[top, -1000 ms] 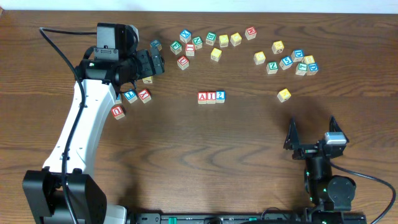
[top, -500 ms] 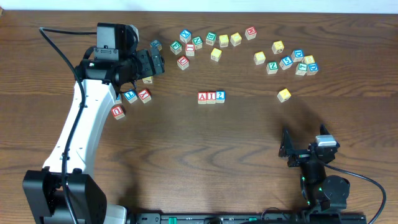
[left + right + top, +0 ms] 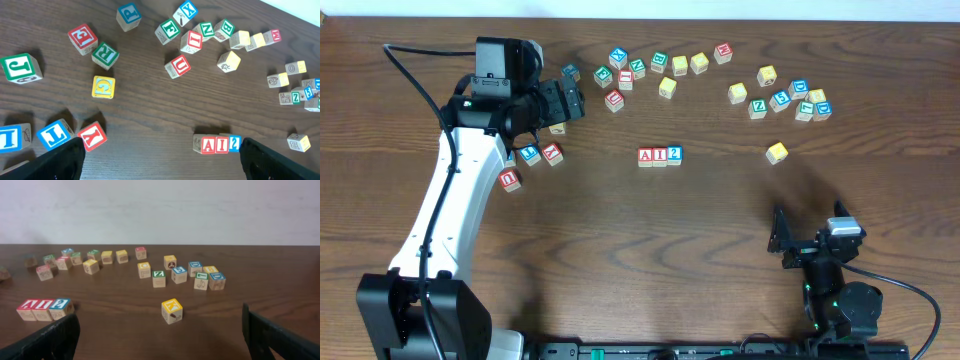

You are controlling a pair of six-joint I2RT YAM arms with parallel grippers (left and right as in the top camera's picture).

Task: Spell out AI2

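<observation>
1. Wooden desk (image 3: 620, 250), overhead view: the red-framed A cube (image 3: 645, 155), the red I cube (image 3: 660, 155) and the blue 2 cube (image 3: 674, 154) lie touching in one level row at mid-desk, reading A-I-2. Loose lettered cubes (image 3: 660, 65) are scattered beyond the row, and a yellow cube (image 3: 777, 152) sits alone on the right arm's side. The left end effector (image 3: 576, 90) hovers by the far scatter, released and empty. The right end effector (image 3: 808, 235), likewise released and empty, stands near the desk's front edge, well apart from the row.
2. Left wrist view: the A cube (image 3: 208, 145), I cube (image 3: 221, 145) and 2 cube (image 3: 234, 144) lie low in frame, inside the spread fingers (image 3: 60, 160), letters facing up.
3. Right wrist view: the row sits at far left, with the 2 cube (image 3: 60, 308) nearest the yellow cube (image 3: 172, 311). Nothing lies between the wide-set fingers (image 3: 280, 340).
</observation>
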